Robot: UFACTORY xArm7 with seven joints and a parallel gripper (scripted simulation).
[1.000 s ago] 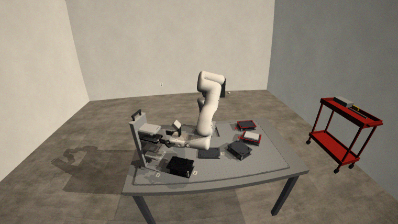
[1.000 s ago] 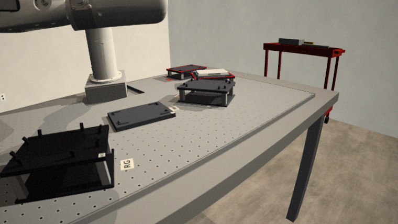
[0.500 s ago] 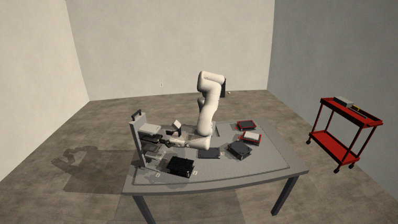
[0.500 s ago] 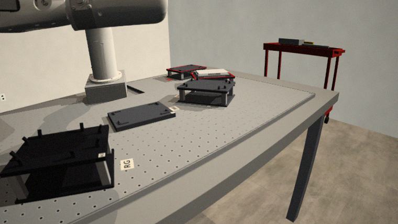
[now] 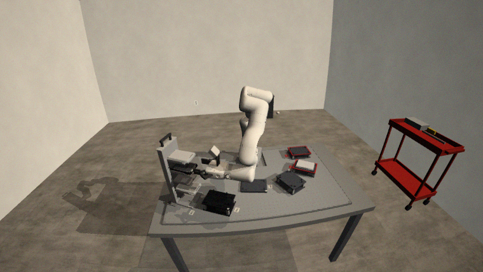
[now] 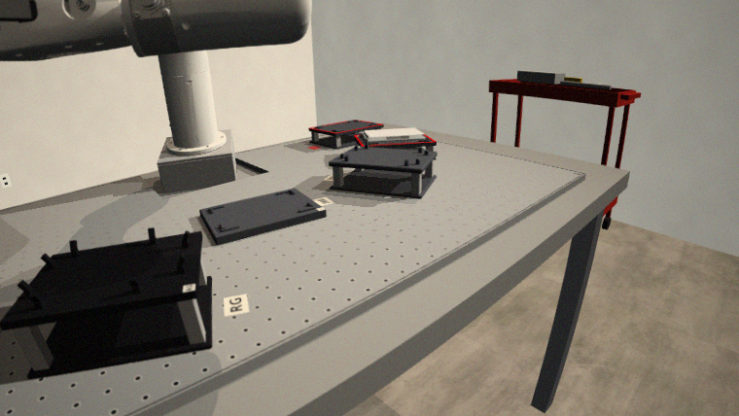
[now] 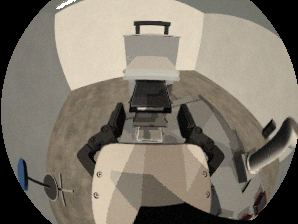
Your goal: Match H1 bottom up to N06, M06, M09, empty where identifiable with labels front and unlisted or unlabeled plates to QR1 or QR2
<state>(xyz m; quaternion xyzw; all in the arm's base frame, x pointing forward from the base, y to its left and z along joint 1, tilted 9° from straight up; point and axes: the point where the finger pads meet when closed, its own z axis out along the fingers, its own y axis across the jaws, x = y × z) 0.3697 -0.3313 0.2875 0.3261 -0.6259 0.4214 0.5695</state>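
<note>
The tool (image 5: pixel 199 173) was held fully wide, empty, at the plate hotel (image 5: pixel 168 158) front. A dark plate (image 5: pixel 182 166) should be straddled squarely before closing.

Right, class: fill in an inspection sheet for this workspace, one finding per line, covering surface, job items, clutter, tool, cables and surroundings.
Surface: grey perforated table, with small deck labels, one reading RG.
Job's things: plate hotel with a white plate on top; two red-edged nests, one bare, one holding a white plate; three dark nests bare.
Clutter: nothing seen.
Tool: tool open, holding nothing, facing the hotel's shelves.
Cables: nothing seen.
Surroundings: red cart by the wall, carrying a grey box.
</note>
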